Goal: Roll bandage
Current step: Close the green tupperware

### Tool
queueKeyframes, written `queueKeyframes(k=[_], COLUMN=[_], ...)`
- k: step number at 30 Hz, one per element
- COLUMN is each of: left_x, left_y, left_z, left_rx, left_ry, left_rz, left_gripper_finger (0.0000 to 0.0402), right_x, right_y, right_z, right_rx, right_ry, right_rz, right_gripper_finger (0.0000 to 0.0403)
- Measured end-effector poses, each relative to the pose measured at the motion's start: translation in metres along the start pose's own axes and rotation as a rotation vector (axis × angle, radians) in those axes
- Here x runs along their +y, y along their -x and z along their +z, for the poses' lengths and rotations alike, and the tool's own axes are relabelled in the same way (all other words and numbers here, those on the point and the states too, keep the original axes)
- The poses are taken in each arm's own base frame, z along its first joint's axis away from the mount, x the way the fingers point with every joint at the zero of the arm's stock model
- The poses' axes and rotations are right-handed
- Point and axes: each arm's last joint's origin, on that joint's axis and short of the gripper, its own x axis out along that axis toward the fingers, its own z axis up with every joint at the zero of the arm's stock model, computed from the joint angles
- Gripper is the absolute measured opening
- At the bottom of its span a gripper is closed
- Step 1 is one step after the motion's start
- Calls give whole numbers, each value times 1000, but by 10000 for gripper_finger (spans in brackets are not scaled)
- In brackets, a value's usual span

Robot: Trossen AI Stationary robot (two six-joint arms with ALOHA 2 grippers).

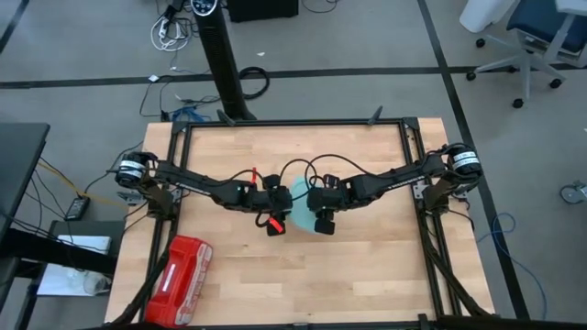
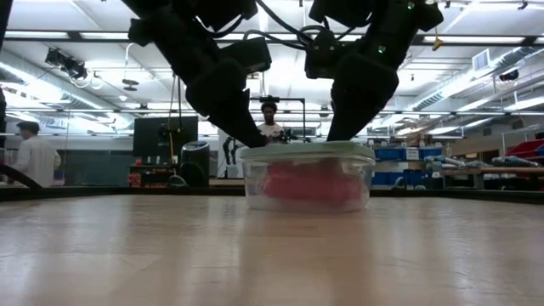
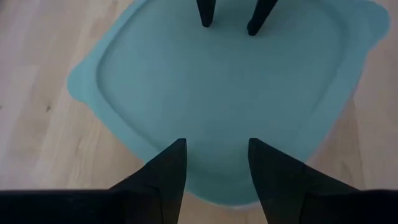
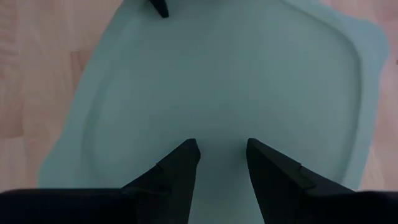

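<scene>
A clear plastic box (image 2: pixel 253 194) with a teal lid (image 1: pixel 301 203) stands at the table's middle. The dusky pink-red bandage (image 2: pixel 310 183) lies inside it, showing blurred through the wall. My left gripper (image 3: pixel 214 146) hangs open over the lid's left edge, slanting down. My right gripper (image 4: pixel 221 146) hangs open over the lid's right part, pointing down more steeply. Each wrist view shows the other arm's fingertips at the lid's (image 3: pixel 224 81) opposite side. My left gripper's fingertips (image 2: pixel 255 141) stand at the lid's left rim; I cannot tell whether they touch it. My right gripper's fingertips (image 2: pixel 342 136) stand just at the lid's top (image 4: pixel 230 81); whether they touch it cannot be told either.
A glossy red plastic case (image 1: pixel 179 280) lies at the table's near left corner. Bare wood (image 1: pixel 367 275) lies around the box. A black frame (image 1: pixel 293 124) runs along the table's far and side edges. People stand in the room beyond the table.
</scene>
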Motion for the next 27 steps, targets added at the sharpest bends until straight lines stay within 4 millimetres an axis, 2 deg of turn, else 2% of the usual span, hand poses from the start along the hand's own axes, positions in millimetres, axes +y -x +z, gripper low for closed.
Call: queueKeyframes(k=[12,16,21,25,27], left_x=[-2,-3,-4,-4,-4], left_y=[-2,-2,-2,-2,-2], left_z=[-3,-4,-5,-5,-5], left_rx=[24,35,46,44,41], left_ry=[-4,-9,-16,-15,-14], left_rz=[-80,-91,-93,-93,-93], left_gripper_finger=[177,177,177,177,177], right_x=[1,3,-5,-3,0], right_y=[-6,13,51,47,34], right_z=[-11,-5,0,-10,-19], right_rx=[37,-20,-108,-98,-61], right_ry=[-55,-22,-63,-86,-90], right_rz=[58,46,28,43,49], right_gripper_finger=[148,148,148,148,148])
